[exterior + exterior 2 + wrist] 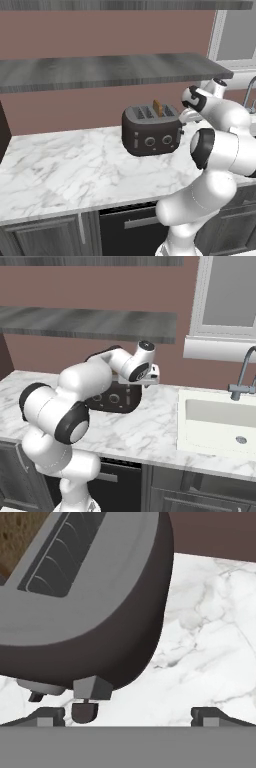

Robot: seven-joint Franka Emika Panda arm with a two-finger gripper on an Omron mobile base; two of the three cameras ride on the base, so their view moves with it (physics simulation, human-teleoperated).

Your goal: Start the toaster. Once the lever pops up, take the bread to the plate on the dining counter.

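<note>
Closest to the hand camera, the gripper (127, 714) shows its two dark fingertips (49, 714) spread well apart with nothing between them, so it is open and empty. In the hand view the left fingertip sits almost directly under the lever (91, 688), the small dark tab jutting from the toaster's narrow end face, with a rounded dark piece just below it. The gap between tip and tab looks small, but whether they touch cannot be told from this angle.

That is the relation the coming move turns on: the lever lies at the gripper's left side and slightly ahead, not centred between the fingers. In my judgement a press down on it would be made with one finger or the hand's underside, so the hand wants a small sideways shift, or simply a downward push along the end face.

Beyond the lever, the toaster (151, 129) stands on the white marble tabletop (65, 165), towards its back edge and close to the wall. Its long axis runs along that back edge; the knobbed long face looks toward the front edge, and the narrow end meets the hand. The bread (158, 107) stands upright in one slot, its brown top poking above the toaster's top.

Further right along the tabletop lies the sink (215, 423) with its tap (242, 376), well apart from the toaster.
</note>
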